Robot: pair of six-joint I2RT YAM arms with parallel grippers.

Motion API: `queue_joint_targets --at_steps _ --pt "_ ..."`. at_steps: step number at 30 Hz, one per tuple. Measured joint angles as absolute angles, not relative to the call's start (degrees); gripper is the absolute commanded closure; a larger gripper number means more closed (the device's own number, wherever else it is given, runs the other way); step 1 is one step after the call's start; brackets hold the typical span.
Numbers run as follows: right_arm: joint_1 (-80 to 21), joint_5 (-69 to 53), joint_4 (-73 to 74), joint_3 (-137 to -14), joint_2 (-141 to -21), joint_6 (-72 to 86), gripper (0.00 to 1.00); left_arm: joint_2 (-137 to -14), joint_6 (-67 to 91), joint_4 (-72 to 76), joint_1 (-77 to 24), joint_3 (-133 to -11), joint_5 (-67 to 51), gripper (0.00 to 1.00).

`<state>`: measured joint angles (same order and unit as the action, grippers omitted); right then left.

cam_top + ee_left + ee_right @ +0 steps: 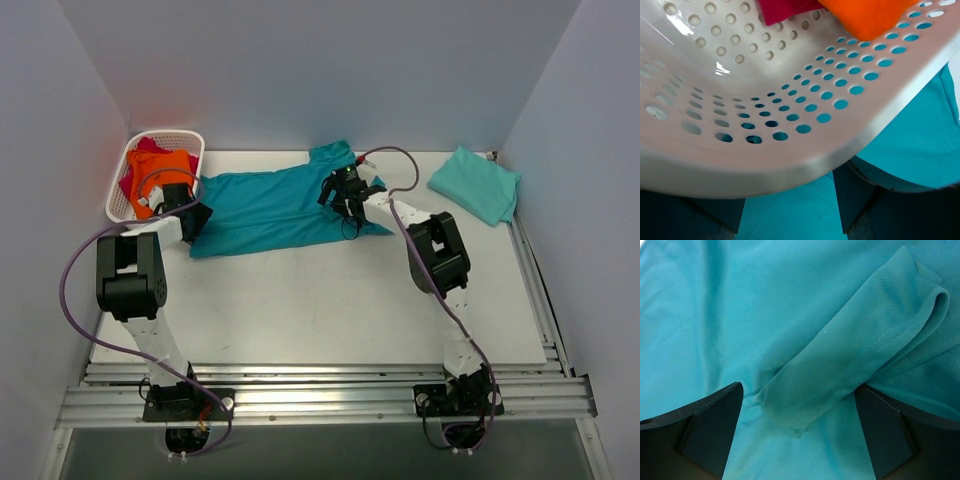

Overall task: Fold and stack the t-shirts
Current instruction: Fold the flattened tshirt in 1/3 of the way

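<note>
- The deep teal t-shirt point(270, 205) lies spread on the table point(300, 310), its left end beside the white basket point(196, 140).
- The left gripper point(790, 215) sits there, fingers parted over teal cloth.
- The right gripper point(800, 435) hangs wide open above a folded sleeve point(850, 355).

Both arms reach forward, left end effector point(190, 218) and right end effector point(348, 198) spread.
</note>
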<state>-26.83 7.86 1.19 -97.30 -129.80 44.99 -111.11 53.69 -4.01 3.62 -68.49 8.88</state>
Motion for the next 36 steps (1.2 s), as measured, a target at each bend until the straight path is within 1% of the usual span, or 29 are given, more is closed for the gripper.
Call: queue_joint_targets --at_steps 3,11,14,17,22,27,29,30,31,33,36 --pt "-26.4 7.4 2.1 -103.3 -133.5 45.0 0.11 -111.1 53.6 -3.9 3.6 -68.5 8.9 0.28" --pt "-24.0 3.1 5.0 -130.7 -149.8 45.3 0.12 -111.0 53.5 -3.4 3.7 -68.2 8.7 0.29" --pt "-23.4 1.3 4.3 -133.2 -150.9 46.0 0.11 -111.0 53.5 -3.4 3.7 -68.2 8.7 0.29" --pt "-22.7 -1.0 -2.3 -133.1 -150.8 46.9 0.11 -111.0 53.5 -3.4 3.7 -68.2 8.7 0.29" --pt "-22.3 -5.8 -20.3 -131.5 -150.8 50.8 0.1 -111.0 53.4 -3.4 3.7 -68.2 8.7 0.29" --pt "-24.0 -9.7 -34.5 -138.9 -153.1 52.6 0.1 -111.0 53.3 -3.4 3.7 -68.2 8.6 0.29" --pt "-24.7 -11.7 -40.7 -135.3 -151.2 53.3 0.11 -111.0 53.3 -3.4 3.7 -68.2 8.6 0.29" --pt "-24.9 -12.8 -44.0 -128.9 -149.1 53.5 0.11 -111.0 53.3 -3.4 3.7 -68.2 8.6 0.29" --pt "-25.2 -13.1 -44.6 -126.2 -146.9 53.5 0.12 -111.0 53.2 -3.4 3.7 -68.2 8.5 0.29" --pt "-25.7 -12.4 -47.3 -108.9 -138.1 51.8 0.11 -111.0 52.7 -3.3 3.7 -68.2 8.4 0.28" --pt "-25.2 -8.2 -47.3 -87.5 -126.2 48.6 0.12 -111.0 51.6 -2.9 3.7 -68.2 8.0 0.23"
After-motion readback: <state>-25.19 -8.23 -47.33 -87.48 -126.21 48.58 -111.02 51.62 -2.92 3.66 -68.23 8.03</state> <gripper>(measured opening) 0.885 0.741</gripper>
